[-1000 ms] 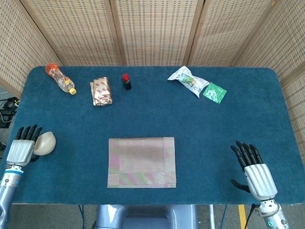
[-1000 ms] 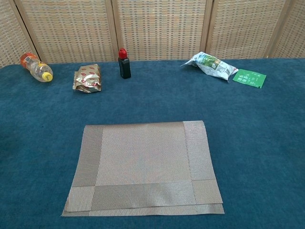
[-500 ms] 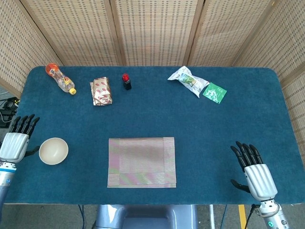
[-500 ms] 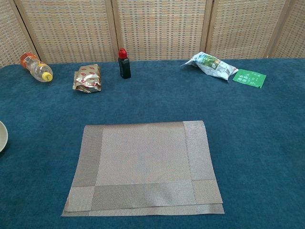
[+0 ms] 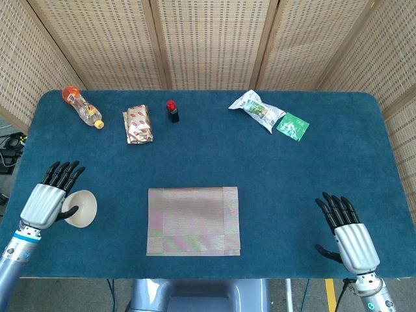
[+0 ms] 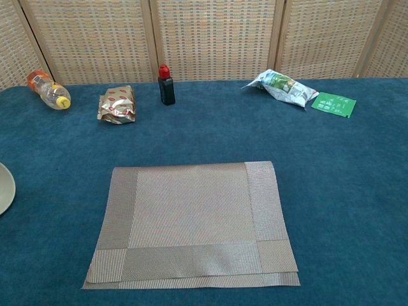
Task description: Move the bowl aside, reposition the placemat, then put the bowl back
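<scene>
Cream bowl (image 5: 80,208): near tabletop's left edge, held above the table in left hand (image 5: 47,201), empty. Placemat (image 5: 193,220): front centre. Right hand (image 5: 351,239): spread, front right corner.

Both the left hand (image 5: 47,200) and the right hand (image 5: 351,237) have a smooth silver-grey metal back plate, slim black segmented fingers (image 5: 62,171) and a black thumb, on a grey wrist cuff with small teal markings.
</scene>
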`<move>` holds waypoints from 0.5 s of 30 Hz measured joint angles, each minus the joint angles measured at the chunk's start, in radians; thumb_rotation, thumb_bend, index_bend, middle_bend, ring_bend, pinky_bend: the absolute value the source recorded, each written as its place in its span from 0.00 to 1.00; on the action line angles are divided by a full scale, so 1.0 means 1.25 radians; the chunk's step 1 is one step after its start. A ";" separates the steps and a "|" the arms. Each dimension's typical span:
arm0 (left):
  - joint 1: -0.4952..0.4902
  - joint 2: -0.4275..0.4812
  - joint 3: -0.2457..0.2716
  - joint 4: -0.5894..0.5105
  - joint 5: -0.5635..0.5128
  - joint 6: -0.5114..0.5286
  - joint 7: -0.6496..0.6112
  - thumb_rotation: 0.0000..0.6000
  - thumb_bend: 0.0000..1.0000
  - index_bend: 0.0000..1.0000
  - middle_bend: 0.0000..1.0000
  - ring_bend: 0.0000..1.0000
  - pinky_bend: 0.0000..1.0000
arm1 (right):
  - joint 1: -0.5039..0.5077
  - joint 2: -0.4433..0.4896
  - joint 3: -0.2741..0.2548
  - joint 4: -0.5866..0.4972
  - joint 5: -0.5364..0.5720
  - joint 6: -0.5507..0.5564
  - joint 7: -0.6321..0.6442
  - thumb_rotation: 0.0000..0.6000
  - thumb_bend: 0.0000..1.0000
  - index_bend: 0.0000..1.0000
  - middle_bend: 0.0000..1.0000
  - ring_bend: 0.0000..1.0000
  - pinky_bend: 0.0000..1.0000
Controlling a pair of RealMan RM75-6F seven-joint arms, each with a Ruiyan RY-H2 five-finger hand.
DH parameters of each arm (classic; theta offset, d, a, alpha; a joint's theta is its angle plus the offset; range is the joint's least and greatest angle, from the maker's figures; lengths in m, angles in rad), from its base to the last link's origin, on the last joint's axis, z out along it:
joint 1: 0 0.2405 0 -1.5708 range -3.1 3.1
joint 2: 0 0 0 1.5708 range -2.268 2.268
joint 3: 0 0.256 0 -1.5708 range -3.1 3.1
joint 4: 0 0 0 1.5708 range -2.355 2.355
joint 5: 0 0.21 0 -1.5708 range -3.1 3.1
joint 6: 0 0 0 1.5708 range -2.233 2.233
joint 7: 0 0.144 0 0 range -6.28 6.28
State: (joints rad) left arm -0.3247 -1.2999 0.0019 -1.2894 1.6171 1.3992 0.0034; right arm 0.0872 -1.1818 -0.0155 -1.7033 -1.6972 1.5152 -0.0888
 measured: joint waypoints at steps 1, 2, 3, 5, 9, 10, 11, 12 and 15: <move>-0.001 0.004 0.000 -0.011 0.001 0.000 0.010 1.00 0.18 0.00 0.00 0.00 0.00 | 0.000 0.001 0.000 0.000 0.000 0.000 0.001 1.00 0.09 0.00 0.00 0.00 0.00; -0.002 0.007 -0.001 -0.020 0.002 0.000 0.019 1.00 0.18 0.00 0.00 0.00 0.00 | 0.000 0.002 0.001 -0.001 0.001 0.001 0.002 1.00 0.09 0.00 0.00 0.00 0.00; -0.003 0.010 -0.002 -0.030 0.002 -0.001 0.029 1.00 0.18 0.00 0.00 0.00 0.00 | -0.001 0.002 0.001 -0.002 0.002 0.002 0.002 1.00 0.09 0.00 0.00 0.00 0.00; -0.004 0.014 -0.003 -0.039 0.000 -0.004 0.039 1.00 0.18 0.00 0.00 0.00 0.00 | -0.001 0.004 0.002 -0.002 0.003 0.002 0.004 1.00 0.09 0.00 0.00 0.00 0.00; -0.004 0.017 -0.006 -0.046 -0.006 -0.007 0.045 1.00 0.18 0.00 0.00 0.00 0.00 | 0.000 0.004 0.002 -0.003 0.004 0.000 0.003 1.00 0.09 0.00 0.00 0.00 0.00; -0.003 0.017 -0.006 -0.048 -0.006 -0.006 0.045 1.00 0.18 0.00 0.00 0.00 0.00 | 0.000 0.004 0.001 -0.003 0.004 -0.001 0.003 1.00 0.09 0.00 0.00 0.00 0.00; -0.003 0.017 -0.006 -0.049 -0.005 -0.006 0.046 1.00 0.18 0.00 0.00 0.00 0.00 | 0.000 0.003 0.001 -0.003 0.004 -0.002 0.001 1.00 0.09 0.00 0.00 0.00 0.00; -0.003 0.018 -0.005 -0.051 -0.003 -0.006 0.047 1.00 0.18 0.00 0.00 0.00 0.00 | 0.000 0.003 0.001 -0.003 0.004 -0.002 0.000 1.00 0.09 0.00 0.00 0.00 0.00; -0.004 0.016 -0.003 -0.055 0.002 -0.007 0.055 1.00 0.18 0.00 0.00 0.00 0.00 | 0.000 0.003 0.001 -0.005 0.005 -0.002 -0.001 1.00 0.09 0.00 0.00 0.00 0.00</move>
State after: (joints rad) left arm -0.3293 -1.2794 -0.0019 -1.3580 1.6192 1.3911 0.0717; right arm 0.0867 -1.1779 -0.0145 -1.7091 -1.6915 1.5124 -0.0906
